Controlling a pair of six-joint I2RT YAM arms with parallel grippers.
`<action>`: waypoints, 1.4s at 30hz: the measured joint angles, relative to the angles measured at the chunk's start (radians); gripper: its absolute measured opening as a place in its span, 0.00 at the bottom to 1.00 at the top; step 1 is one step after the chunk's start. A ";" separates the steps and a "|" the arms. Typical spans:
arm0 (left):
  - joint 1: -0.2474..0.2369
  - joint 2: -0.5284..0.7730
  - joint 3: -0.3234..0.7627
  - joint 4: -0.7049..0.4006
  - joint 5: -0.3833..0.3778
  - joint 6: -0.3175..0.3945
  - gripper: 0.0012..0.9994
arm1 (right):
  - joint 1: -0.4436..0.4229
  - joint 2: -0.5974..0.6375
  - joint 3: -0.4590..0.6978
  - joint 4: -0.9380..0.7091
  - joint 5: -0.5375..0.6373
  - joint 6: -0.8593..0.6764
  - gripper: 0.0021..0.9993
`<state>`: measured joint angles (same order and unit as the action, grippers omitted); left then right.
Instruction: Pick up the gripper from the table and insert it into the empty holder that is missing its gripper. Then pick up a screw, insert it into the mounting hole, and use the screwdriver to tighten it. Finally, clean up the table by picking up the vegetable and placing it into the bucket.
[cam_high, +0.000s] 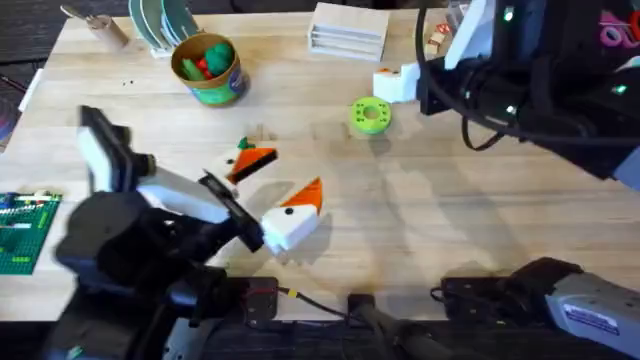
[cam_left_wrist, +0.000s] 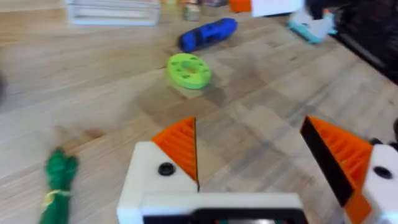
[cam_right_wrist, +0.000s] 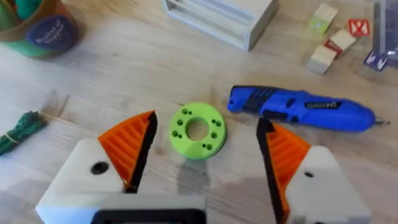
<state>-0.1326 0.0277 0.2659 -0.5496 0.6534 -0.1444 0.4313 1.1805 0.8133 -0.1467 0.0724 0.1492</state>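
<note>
Wooden desk (cam_high: 450, 220). Left pincer (cam_left_wrist: 261, 162) spread wide, holding nothing, low above the boards. Right pincer (cam_right_wrist: 205, 155) also wide, hovering over green disc (cam_right_wrist: 197, 130), blue screwdriver (cam_right_wrist: 301, 109) just beyond. Green vegetable (cam_right_wrist: 22, 127) lies on the boards; bucket (cam_right_wrist: 37, 28) label writing unreadable.

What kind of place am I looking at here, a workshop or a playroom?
Most likely a robot test bench: a wooden table with two robot arms over it, plus a blue screwdriver, a green disc with holes and a tin of toy vegetables as practice props.
</note>
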 joint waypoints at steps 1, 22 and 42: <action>0.000 0.014 0.049 -0.051 -0.039 0.006 0.99 | 0.000 0.000 0.020 -0.016 -0.001 -0.007 0.99; 0.000 0.713 0.795 -0.638 -0.717 0.195 0.99 | 0.000 0.000 0.068 -0.050 -0.010 -0.038 0.99; 0.000 1.110 0.754 -0.565 -0.753 0.334 0.99 | 0.000 0.000 0.068 -0.050 -0.010 -0.039 0.99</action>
<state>-0.1322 1.1382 1.0201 -1.1145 -0.0994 0.1900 0.4313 1.1805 0.8818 -0.1967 0.0620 0.1102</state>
